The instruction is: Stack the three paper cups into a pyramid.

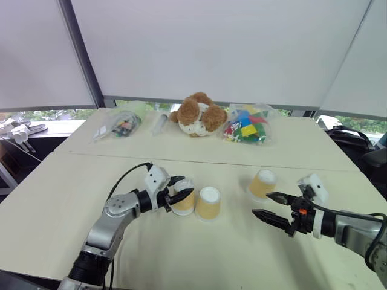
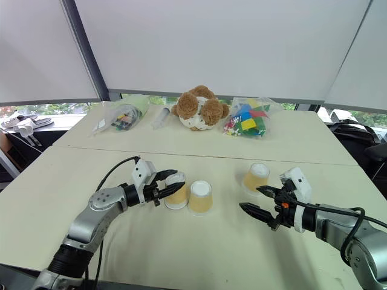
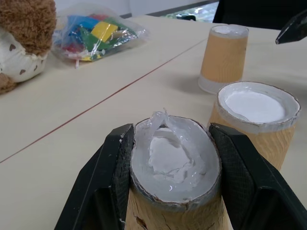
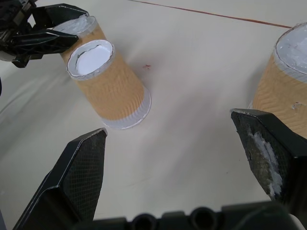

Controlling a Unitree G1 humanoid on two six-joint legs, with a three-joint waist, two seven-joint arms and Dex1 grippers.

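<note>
clamped on the leftmost cup [image 1: 184, 202], left tool [image 1: 179, 190] holds it just beside the middle cup [image 1: 208, 203] on the surface [image 1: 181, 254]. third cup [image 1: 262, 184] stands apart, near the right tool [image 1: 267, 206], fingers spread.

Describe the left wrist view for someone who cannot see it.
Two black jaws squeeze an upside-down paper cup, its white base crumpled. A second upturned cup stands right beside it, a third farther off, with a teddy bear and a bag of colourful pieces beyond.
</note>
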